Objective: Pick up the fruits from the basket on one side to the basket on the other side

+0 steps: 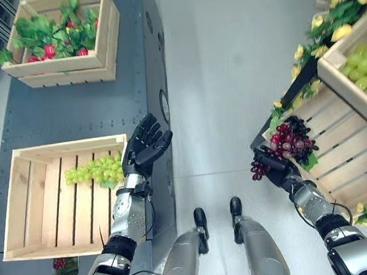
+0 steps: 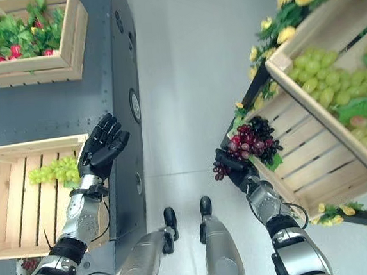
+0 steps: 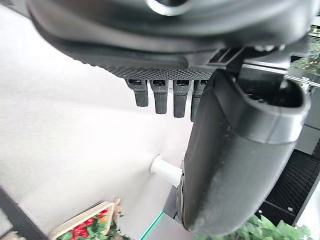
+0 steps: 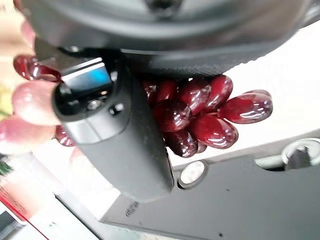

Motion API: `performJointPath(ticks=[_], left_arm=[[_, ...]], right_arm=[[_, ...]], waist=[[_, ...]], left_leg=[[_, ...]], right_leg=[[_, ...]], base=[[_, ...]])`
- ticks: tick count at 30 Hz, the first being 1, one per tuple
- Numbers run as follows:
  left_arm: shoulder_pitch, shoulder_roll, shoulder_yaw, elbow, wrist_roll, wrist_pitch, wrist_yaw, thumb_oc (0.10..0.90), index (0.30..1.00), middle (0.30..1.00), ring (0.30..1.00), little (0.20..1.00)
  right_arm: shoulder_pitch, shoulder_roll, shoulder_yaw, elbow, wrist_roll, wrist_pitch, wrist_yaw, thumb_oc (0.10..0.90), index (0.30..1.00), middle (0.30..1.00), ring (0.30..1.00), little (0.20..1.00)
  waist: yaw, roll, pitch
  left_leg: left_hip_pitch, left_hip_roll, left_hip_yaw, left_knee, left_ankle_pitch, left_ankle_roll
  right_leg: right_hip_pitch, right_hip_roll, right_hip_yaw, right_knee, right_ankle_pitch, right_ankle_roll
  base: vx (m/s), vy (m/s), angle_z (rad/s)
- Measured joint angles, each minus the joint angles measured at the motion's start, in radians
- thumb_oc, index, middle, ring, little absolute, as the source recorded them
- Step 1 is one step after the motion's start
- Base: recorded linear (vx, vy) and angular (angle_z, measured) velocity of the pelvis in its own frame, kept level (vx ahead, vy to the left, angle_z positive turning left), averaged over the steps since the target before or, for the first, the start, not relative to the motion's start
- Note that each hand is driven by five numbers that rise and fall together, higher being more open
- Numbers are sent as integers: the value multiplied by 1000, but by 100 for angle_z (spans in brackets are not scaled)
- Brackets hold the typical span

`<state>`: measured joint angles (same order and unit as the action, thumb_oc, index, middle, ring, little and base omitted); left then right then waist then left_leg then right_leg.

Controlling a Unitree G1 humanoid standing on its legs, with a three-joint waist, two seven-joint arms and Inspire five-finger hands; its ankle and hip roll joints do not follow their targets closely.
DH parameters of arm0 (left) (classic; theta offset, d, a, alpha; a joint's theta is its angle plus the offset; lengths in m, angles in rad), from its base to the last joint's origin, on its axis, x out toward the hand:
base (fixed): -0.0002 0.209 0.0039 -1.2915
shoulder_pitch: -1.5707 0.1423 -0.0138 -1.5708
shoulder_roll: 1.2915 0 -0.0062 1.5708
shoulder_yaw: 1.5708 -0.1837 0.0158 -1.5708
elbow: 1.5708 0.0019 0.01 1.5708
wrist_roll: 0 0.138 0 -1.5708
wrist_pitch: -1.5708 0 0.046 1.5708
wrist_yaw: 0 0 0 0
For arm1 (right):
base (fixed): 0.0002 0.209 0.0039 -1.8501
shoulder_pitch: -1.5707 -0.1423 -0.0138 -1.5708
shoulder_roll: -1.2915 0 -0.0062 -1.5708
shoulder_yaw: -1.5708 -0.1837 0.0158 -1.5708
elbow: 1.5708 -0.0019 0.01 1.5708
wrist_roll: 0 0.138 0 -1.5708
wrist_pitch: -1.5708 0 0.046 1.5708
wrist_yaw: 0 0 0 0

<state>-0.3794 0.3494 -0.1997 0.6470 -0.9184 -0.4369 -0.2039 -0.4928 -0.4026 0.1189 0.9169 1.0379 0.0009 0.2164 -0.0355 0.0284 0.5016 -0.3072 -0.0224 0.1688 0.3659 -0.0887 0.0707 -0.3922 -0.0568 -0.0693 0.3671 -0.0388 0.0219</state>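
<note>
— At the right side, what has the right hand point(image 1: 277, 168) got?

— A bunch of dark red grapes point(image 1: 291, 142). Fingers and thumb curl round it; the wrist view shows glossy red berries point(image 4: 210, 115) pressed against the palm, thumb across them. The bunch is held at the front lip of the lower right crate point(image 1: 345, 146), a few berries hanging over the edge toward the floor.

— Lifted or resting?

— Cannot tell. The bunch overlaps the crate's front corner; a green leaf shows just under it.

— Left hand point(image 1: 144, 146)?

— Raised, palm up, fingers straight and spread, holding nothing. It hovers at the right edge of the near left crate point(image 1: 35, 208), over the dark platform point(image 1: 72, 112) the crate stands on.

— Contents of that crate?

— One bunch of green grapes point(image 1: 95, 172), lying on the slats near the far right corner, just beside the left wrist.

— Other boxes?

— Far left crate point(image 1: 64, 61) holds leafy greens with red fruit. Upper right crate point(image 1: 353, 90) holds more green grapes point(image 1: 365, 70). Yellow flowers point(image 1: 339, 1) and foliage run along the right stand.
</note>
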Motion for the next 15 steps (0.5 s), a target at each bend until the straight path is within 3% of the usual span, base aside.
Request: performJointPath(ticks=[12,15], left_arm=[[-11,5,-93,-58,-55,7,81,800,900,900,900,900],[-12,17,-114,-96,-66,14,104,800,900,900,900,900]], right_arm=[[-103,-185,-85,114,77,0,-108,400,300,300,300,300],[-117,-209,-85,122,76,29,-110,400,300,300,300,300]], waist=[[3,5,32],[8,5,32]], left_leg=[[-255,13,-2,220,-47,10],[-281,22,-4,249,-55,10]], right_leg=[[-240,-10,0,189,-31,-8],[-262,-9,0,207,-32,-10]], base=[[-61,-3,1],[-33,-41,-1]])
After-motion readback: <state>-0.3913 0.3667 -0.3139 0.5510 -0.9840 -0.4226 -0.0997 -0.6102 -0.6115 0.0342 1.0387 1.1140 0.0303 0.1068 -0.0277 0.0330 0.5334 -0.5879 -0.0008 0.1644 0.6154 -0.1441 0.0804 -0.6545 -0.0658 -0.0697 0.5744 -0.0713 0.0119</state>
